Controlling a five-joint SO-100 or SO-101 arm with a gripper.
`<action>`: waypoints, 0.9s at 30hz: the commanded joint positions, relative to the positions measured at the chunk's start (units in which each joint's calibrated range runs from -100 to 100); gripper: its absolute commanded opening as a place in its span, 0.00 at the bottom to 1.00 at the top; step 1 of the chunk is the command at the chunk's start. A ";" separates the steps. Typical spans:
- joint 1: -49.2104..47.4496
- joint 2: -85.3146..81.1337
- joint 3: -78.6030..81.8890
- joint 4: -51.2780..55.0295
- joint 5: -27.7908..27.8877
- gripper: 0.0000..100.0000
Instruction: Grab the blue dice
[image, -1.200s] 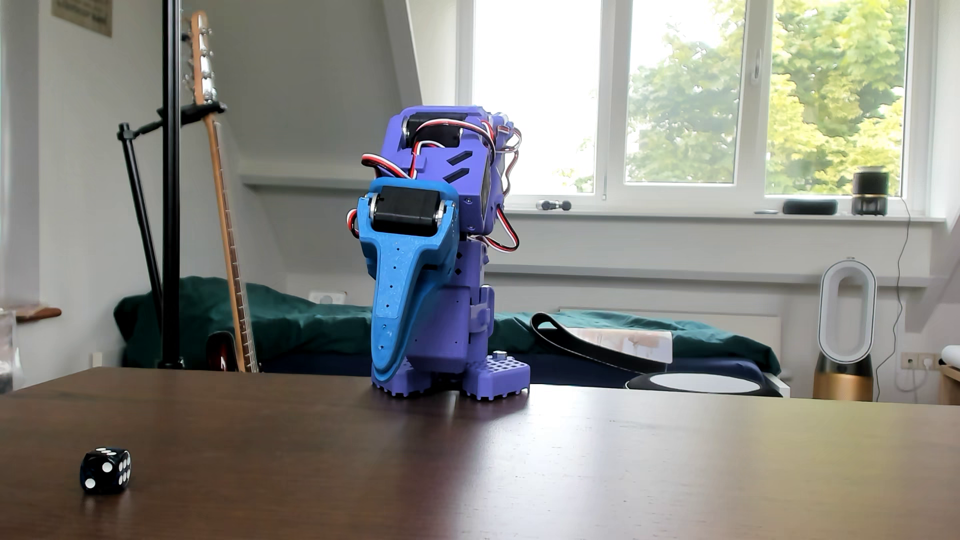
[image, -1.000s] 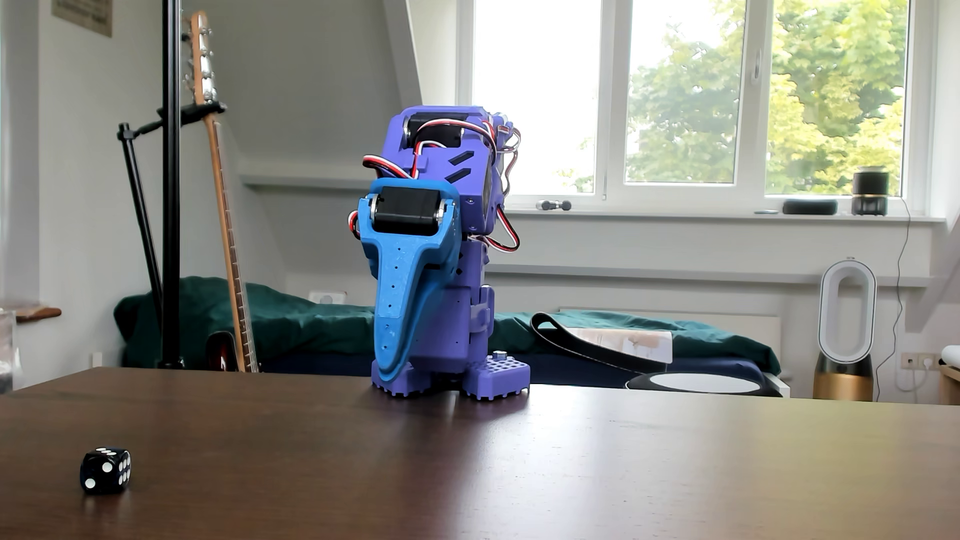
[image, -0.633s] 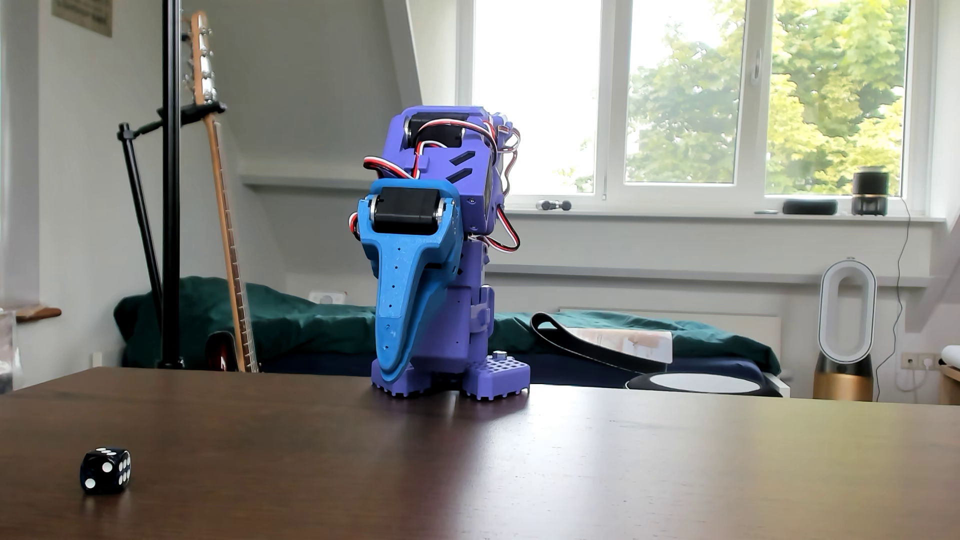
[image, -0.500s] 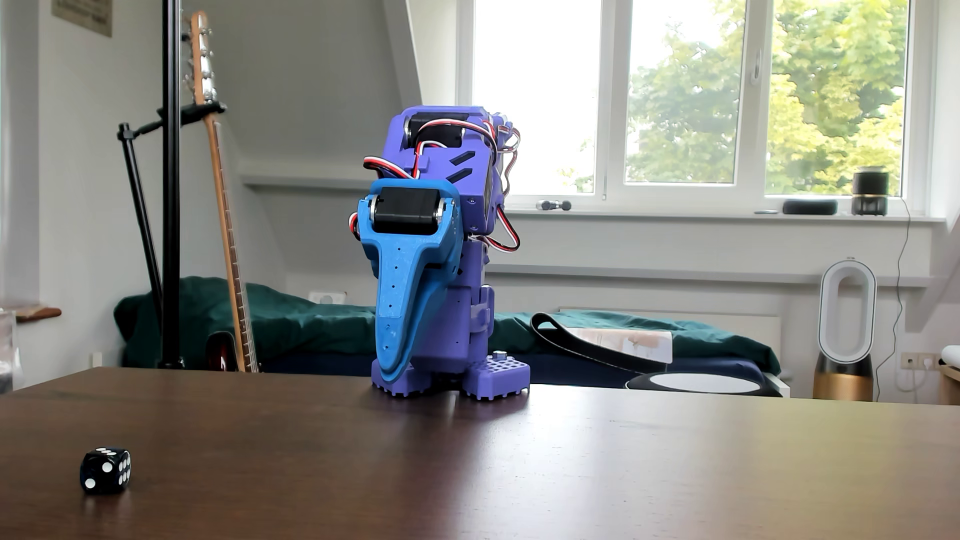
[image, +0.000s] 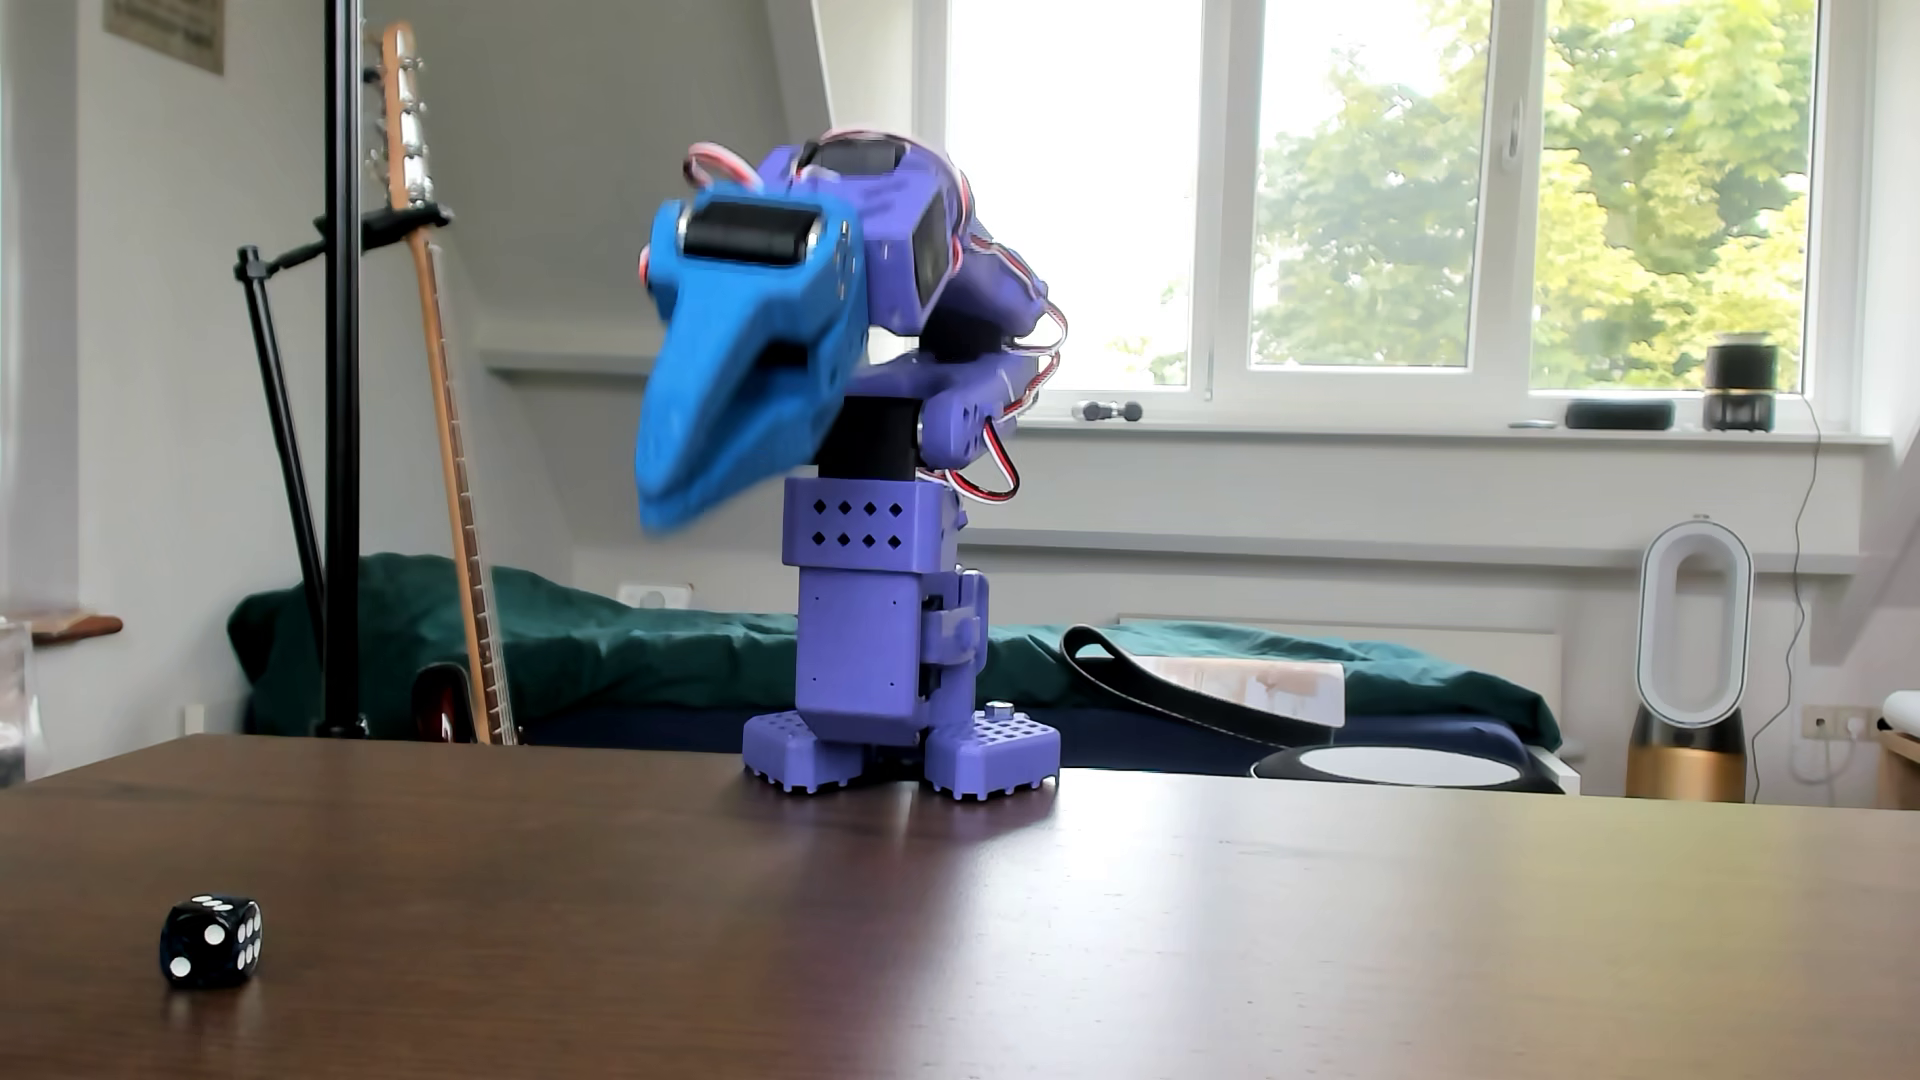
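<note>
The blue dice (image: 211, 941) is a small, nearly black glossy cube with white pips. It rests on the dark wooden table (image: 1039, 935) at the front left of the view. My gripper (image: 665, 498) is bright blue on a purple arm (image: 873, 623), raised high above the table and pointing down to the left. It is blurred, and its jaws look closed together with nothing between them. It is far above and to the right of the dice.
The arm's purple base (image: 899, 753) stands at the table's far middle edge. A black stand pole (image: 341, 363) and a guitar (image: 447, 415) rise behind the table's far left. A bed and window lie beyond.
</note>
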 joint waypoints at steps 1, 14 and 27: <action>-1.36 -8.93 -17.65 8.72 0.52 0.02; -2.67 45.65 -75.88 40.01 0.68 0.02; 13.20 80.82 -85.28 39.58 0.10 0.02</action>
